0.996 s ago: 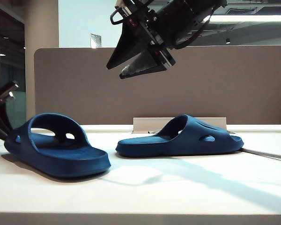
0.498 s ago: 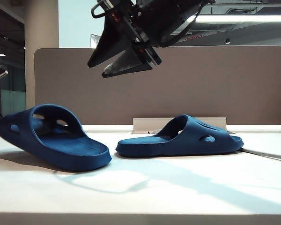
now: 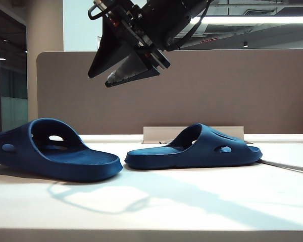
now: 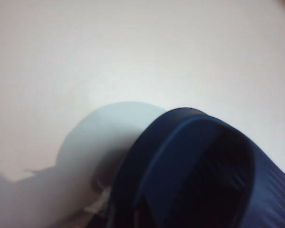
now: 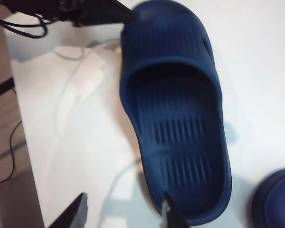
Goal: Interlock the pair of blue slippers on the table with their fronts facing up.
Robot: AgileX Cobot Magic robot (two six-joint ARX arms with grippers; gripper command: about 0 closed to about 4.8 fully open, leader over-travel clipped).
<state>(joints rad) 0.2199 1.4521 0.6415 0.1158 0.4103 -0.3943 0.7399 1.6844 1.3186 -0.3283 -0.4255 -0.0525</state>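
While the exterior view takes in both slippers, much of the rig stays out of sight. The left slipper (image 3: 55, 154) lies on the cream counter (image 3: 192, 201) at the left, its toe end running off the picture's edge; its heel stops just beside the heel of the right slipper (image 3: 194, 148), and whether the two touch cannot be told from this low angle. Both sit sole-down, straps up.

The right gripper (image 3: 122, 70) hangs high above the left slipper, well clear of it, with its dark jaws partly apart and nothing between them. In the right wrist view only the tips of that gripper (image 5: 126, 209) show at the frame's edge, gaping over the left slipper (image 5: 178, 109) — ribbed footbed and arched strap are plain there. A rounded blue shape (image 5: 275, 199), cut off at the corner, is probably the other slipper's heel. A dark arm part with cables (image 5: 61, 12) touches or nearly touches the slipper's strap end; the contact itself is not clear.

The left gripper is not visible in the exterior view. The left wrist view is blurred and filled by the strap and footbed of the left slipper (image 4: 204, 175) over the pale counter (image 4: 133, 47); the jaws themselves are hidden, though they are closed down narrow — whether onto the slipper cannot be made out.
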